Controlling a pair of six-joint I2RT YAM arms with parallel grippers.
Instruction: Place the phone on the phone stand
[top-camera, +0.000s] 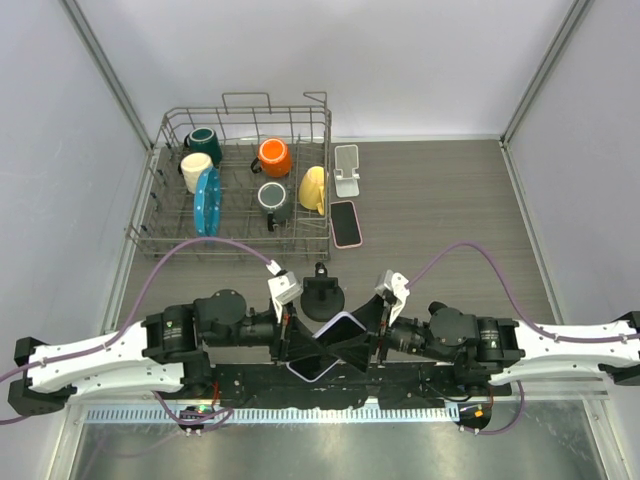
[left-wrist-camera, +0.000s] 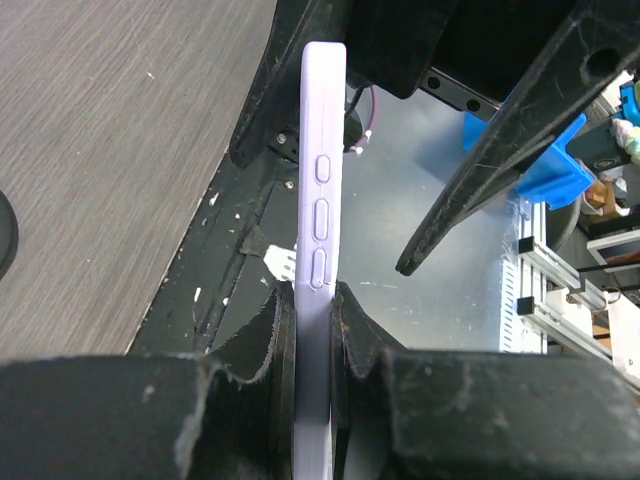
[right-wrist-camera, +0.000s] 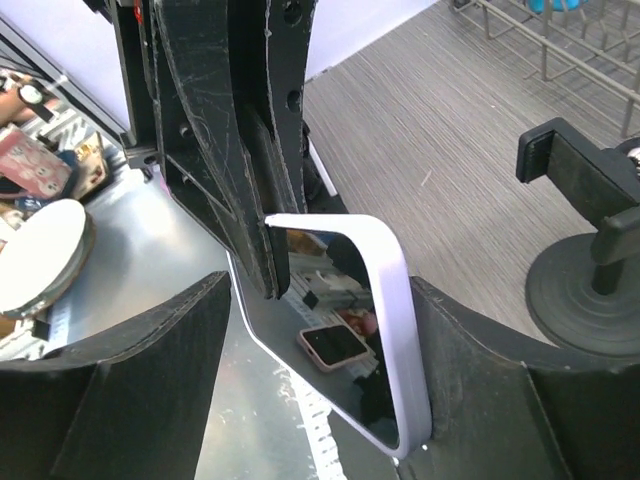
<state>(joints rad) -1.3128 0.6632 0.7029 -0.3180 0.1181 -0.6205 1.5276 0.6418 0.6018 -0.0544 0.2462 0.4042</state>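
Phone (left-wrist-camera: 322, 200) tight in left gripper (left-wrist-camera: 315, 305), right gripper (right-wrist-camera: 318, 295) wide around it

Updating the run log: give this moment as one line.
left fingers: shut on lavender phone | right fingers: open, flanking phone | black stand: unoccupied

Top cam: phone (top-camera: 340, 323) mostly covered by L gripper (top-camera: 310, 347) and R gripper (top-camera: 348, 349); only two corners show. R arm's outer end runs off frame.

L wrist cam: phone's lower end buried btwn L fingers (left-wrist-camera: 250, 350), cut off at bottom edge. Dark disc (left-wrist-camera: 4, 240) clipped at left edge, can't be ID'd.

R wrist cam: L fingers mask phone's top-left corner. Stand (right-wrist-camera: 585, 290) cut by right edge, rack (right-wrist-camera: 545, 40) by top. Whether R fingers (right-wrist-camera: 480, 400) touch phone: can't tell. Clutter (right-wrist-camera: 40, 160) at left blurred.
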